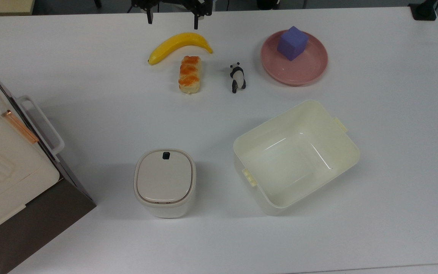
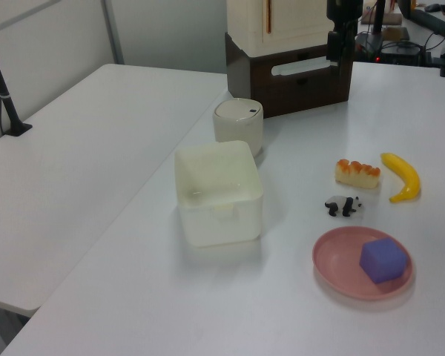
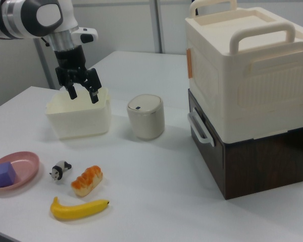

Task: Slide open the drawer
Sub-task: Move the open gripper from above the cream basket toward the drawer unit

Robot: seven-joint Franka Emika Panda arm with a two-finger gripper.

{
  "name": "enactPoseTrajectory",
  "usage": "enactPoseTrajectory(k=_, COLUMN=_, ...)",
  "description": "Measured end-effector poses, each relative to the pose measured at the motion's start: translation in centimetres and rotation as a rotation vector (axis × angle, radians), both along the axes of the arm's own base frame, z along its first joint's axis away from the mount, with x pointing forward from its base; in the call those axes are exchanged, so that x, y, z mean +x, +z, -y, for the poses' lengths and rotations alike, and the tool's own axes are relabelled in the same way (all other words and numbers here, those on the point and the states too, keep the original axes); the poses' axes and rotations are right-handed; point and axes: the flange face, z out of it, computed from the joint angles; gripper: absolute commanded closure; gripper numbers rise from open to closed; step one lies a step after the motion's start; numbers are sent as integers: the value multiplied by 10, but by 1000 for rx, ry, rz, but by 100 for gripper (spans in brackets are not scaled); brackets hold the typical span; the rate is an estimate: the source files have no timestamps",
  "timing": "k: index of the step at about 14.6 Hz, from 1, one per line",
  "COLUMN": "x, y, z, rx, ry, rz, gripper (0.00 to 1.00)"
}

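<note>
The drawer [image 3: 208, 151] has a dark brown front with a white loop handle [image 3: 199, 130] and sits flush in the brown cabinet under a cream appliance. In the top view its handle [image 1: 41, 125] is at the left edge, and in the left view the drawer [image 2: 300, 80] is at the far end of the table. My gripper [image 1: 172, 18] hangs open at the top view's upper edge, just beyond the banana and far from the handle. The gripper [image 3: 83, 96] holds nothing, high above the table, and is also seen in the left view [image 2: 340, 55].
A banana [image 1: 179, 45], a bread roll [image 1: 190, 74] and a toy panda [image 1: 237, 77] lie below the gripper in the top view. A pink plate [image 1: 310, 68] carries a purple cube [image 1: 292, 43]. A cream bin [image 1: 299, 156] and a small lidded container [image 1: 165, 182] stand mid-table.
</note>
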Motion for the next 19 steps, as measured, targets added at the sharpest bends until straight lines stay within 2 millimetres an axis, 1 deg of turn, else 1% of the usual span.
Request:
enactPoseTrajectory(k=8, x=0, y=0, z=1, rx=0, ry=-3, rz=0, gripper=0)
enactPoseTrajectory(k=12, x=3, y=-6, z=0, rx=5, ry=0, rz=-11, gripper=0)
enactPoseTrajectory(k=13, x=3, y=-8, z=0, rx=6, ry=11, rz=-15, gripper=0)
enactPoseTrajectory(k=15, x=5, y=-12, z=1, rx=13, ry=88, rz=-29, gripper=0)
enactPoseTrajectory(k=17, x=6, y=-14, z=12, rx=45, ry=184, rz=-39, gripper=0)
enactPoseTrajectory(k=18, x=7, y=-15, z=21, rx=52, ry=229, rz=-39, gripper=0)
enactPoseTrajectory(k=19, x=9, y=-16, z=34, rx=57, ry=301, rz=-35, gripper=0)
